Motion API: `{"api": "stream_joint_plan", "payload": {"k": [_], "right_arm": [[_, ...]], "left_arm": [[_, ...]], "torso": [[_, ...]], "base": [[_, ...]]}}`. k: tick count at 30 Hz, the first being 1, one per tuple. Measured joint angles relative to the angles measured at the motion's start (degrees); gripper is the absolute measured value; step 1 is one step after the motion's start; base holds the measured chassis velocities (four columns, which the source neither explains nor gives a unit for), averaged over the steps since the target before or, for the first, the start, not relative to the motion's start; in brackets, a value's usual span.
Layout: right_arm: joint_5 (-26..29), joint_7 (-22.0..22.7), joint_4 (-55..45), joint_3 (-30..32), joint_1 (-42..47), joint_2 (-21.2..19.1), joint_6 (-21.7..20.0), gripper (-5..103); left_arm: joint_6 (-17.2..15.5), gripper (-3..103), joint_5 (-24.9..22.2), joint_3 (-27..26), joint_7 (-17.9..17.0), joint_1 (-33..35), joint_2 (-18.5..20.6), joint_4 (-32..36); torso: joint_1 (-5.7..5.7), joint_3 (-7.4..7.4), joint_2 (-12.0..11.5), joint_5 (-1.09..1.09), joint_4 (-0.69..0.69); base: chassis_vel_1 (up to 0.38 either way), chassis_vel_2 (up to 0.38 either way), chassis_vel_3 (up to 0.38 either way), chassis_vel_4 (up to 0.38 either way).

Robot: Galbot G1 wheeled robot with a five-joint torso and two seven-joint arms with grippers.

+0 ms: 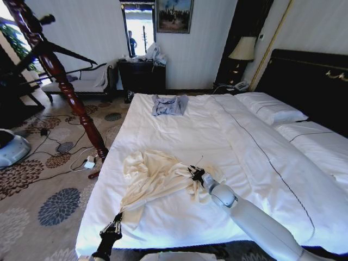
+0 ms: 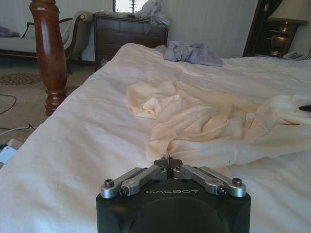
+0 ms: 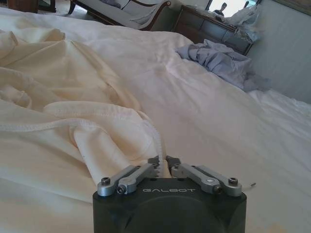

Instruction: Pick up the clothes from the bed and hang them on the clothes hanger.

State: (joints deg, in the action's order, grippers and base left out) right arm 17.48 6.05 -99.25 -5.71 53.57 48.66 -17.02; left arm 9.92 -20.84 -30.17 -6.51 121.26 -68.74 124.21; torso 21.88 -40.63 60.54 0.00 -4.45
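Lying crumpled on the bed [image 1: 179,136], on the half away from the pillows [image 1: 272,111] and toward the foot edge: the clothes [image 1: 155,176], cream, soft, bunched into folds, one end drawn out into a narrow tail toward the bed's edge. Stitched hem showing in the right wrist view, fabric [image 3: 58,97] rumpled in loose ridges. Reaching in from the pillow side of the clothes, low and angled across the sheet: the right arm, white-shelled, with the right claw [image 1: 194,173] at the garment's edge, closed to a narrow slit with a fold of cream cloth pinched between the tips [image 3: 162,162]. At the tail end of the clothes, by the foot edge of the bed: the left claw [image 1: 118,217], drawn fully together [image 2: 168,160], tips meeting right at the cloth's thin end. Farther up the bed from the clothes, well apart: a grey-blue garment [image 1: 169,104]. Beside the bed, off the clothes' far side from the pillows: a reddish wooden post [image 1: 60,76].
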Motion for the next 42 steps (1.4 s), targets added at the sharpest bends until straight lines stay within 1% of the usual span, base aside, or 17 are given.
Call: {"api": "stream_joint_plan", "payload": {"k": [1, 4, 8, 12, 14, 17, 18, 22, 23, 24, 28, 29, 33, 34, 37, 39, 42], "right_arm": [[-0.1, 0.0, 0.0, 0.0, 0.0, 0.0, 0.1, 3], [-0.3, 0.0, 0.0, 0.1, 0.0, 0.0, 0.2, 1], [-0.1, 0.2, -0.8, 0.9, 0.5, -0.1, 0.3, 1], [2.4, 0.5, -3.2, 2.9, 1.6, -0.4, 0.3, 1], [4.2, 0.7, -4.5, 4.1, 2.0, -0.6, 0.1, 1], [8.3, 1.6, -8.4, 8.2, 2.9, -2.3, -0.4, 1], [8.3, 1.6, -8.4, 8.2, 2.9, -2.3, -0.4, 1], [13.3, 3.0, -14.5, 14.6, 4.1, -6.1, -1.5, 1], [13.3, 3.0, -14.5, 14.6, 4.1, -6.1, -1.5, 1], [14.9, 3.4, -16.6, 16.9, 4.5, -7.5, -1.9, 1], [21.7, 4.9, -23.2, 25.2, 6.4, -12.5, -3.1, 1], [21.7, 4.9, -23.2, 25.2, 6.4, -12.5, -3.1, 1], [28.4, 5.6, -28.6, 33.4, 10.5, -17.7, -3.6, 1], [28.4, 5.6, -28.6, 33.4, 10.5, -17.7, -3.6, 1], [33.8, 7.3, -32.2, 38.6, 12.9, -20.6, -4.5, 1], [35.5, 7.9, -33.0, 40.4, 13.2, -21.6, -4.7, 1], [41.6, 9.5, -34.9, 47.1, 13.6, -25.7, -5.3, 1]], "left_arm": [[0.0, 1, 0.0, 0.0, 0.0, 0.0, 0.0, 0.0], [0.0, 1, 0.0, 0.0, 0.0, 0.0, 0.0, 0.0], [0.0, 1, 0.0, 0.0, 0.0, -0.1, 0.0, 0.0], [-0.1, 1, 0.1, -0.7, 0.0, -0.5, 0.1, 1.0], [-0.6, 1, 0.1, -1.4, 0.0, -1.3, 0.1, 1.9], [-4.0, 1, -2.4, -4.0, -0.6, -5.2, 1.2, 5.8], [-4.0, 1, -2.4, -4.0, -0.6, -5.2, 1.2, 5.8], [-11.2, 1, -8.5, -5.8, -6.0, -13.8, 6.8, 10.7], [-11.2, 1, -8.5, -5.8, -6.0, -13.8, 6.8, 10.7], [-13.5, 1, -11.2, -6.2, -7.9, -17.2, 9.0, 12.1], [-17.3, 1, -19.7, -9.4, -11.3, -25.9, 17.3, 15.0], [-17.3, 1, -19.7, -9.4, -11.3, -25.9, 17.3, 15.0], [-18.4, 1, -27.5, -13.1, -10.9, -31.5, 27.4, 16.4], [-18.4, 1, -27.5, -13.1, -10.9, -31.5, 27.4, 16.4], [-18.8, 1, -30.8, -13.4, -10.7, -35.9, 33.6, 16.5], [-18.9, 1, -31.8, -13.3, -10.8, -37.5, 34.9, 16.3], [-19.7, 1, -37.0, -13.7, -11.8, -43.8, 38.7, 15.6]], "torso": [[0.0, 0.0, 0.0, 0.0, 0.0], [0.0, 0.0, 0.0, 0.0, 0.0], [0.0, 0.0, 0.0, 0.0, 0.0], [0.0, 0.0, 0.0, 0.0, 0.01], [0.0, 0.0, 0.0, 0.0, 0.01], [0.0, 0.0, 0.0, 0.0, 0.01], [0.0, 0.0, 0.0, 0.0, 0.01], [0.0, 0.0, 0.0, -0.01, -0.01], [0.0, 0.0, 0.0, -0.01, -0.01], [0.0, -0.01, 0.0, -0.01, -0.01], [0.01, -0.01, 0.0, -0.02, 0.0], [0.01, -0.01, 0.0, -0.02, 0.0], [0.01, -0.01, 0.0, 0.0, 0.0], [0.01, -0.01, 0.0, 0.0, 0.0], [0.01, -0.01, 0.0, 0.01, 0.0], [0.01, -0.01, 0.0, 0.02, 0.01], [0.01, -0.01, 0.0, -0.03, 0.0]], "base": [[0.0, 0.0, 0.0, 0.0], [0.0, 0.0, 0.0, 0.0], [0.0, 0.0, 0.0, 0.0], [0.0, 0.0, 0.0, 0.0], [0.0, 0.0, 0.0, 0.0], [0.0, 0.0, 0.0, 0.0], [0.0, 0.0, 0.0, 0.0], [0.0, 0.0, 0.0, 0.0], [0.0, 0.0, 0.0, 0.0], [0.0, 0.0, 0.0, 0.0], [0.0, 0.0, 0.0, 0.0], [0.0, 0.0, 0.0, 0.0], [0.0, 0.0, 0.0, 0.0], [0.0, 0.0, 0.0, 0.0], [0.0, 0.0, 0.0, 0.0], [0.0, 0.0, 0.0, 0.0], [0.0, 0.0, 0.0, 0.0]]}}
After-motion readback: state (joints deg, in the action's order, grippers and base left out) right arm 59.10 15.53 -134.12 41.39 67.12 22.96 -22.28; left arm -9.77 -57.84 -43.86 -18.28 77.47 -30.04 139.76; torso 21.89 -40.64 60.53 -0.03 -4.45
